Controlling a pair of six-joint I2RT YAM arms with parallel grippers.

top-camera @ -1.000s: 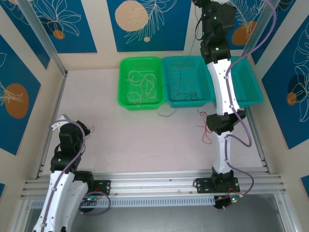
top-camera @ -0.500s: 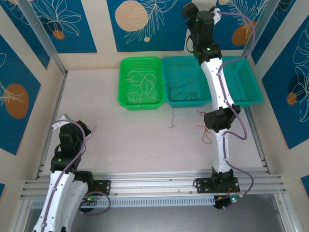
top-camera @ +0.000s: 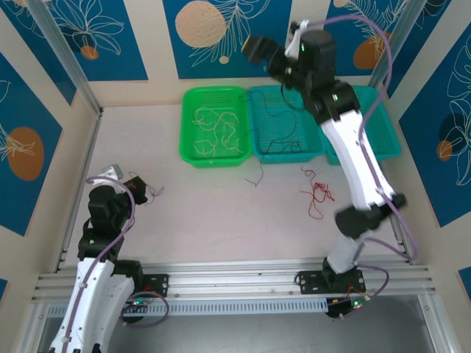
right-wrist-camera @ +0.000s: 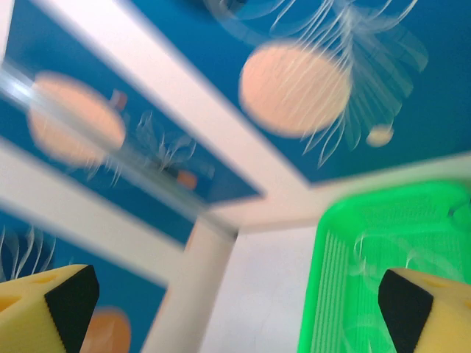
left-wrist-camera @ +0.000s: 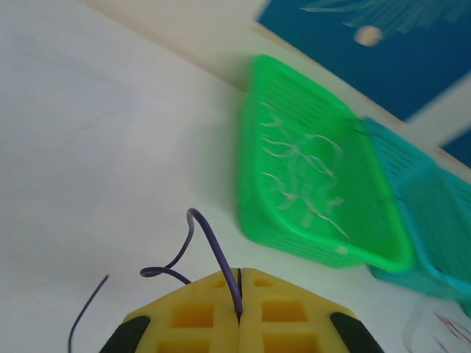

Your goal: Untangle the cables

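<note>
Hanging over teal basket (top-camera: 291, 157) rim, 7 o'clock, black cable (top-camera: 260, 168) may slip | right hand (right-wrist-camera: 239, 294) spread | left hand (left-wrist-camera: 240, 283) pinching dark cable (left-wrist-camera: 213, 243)

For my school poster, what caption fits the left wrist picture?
Left gripper shut on a thin dark wire, with whitish wires lying in the green basket beyond.
</note>
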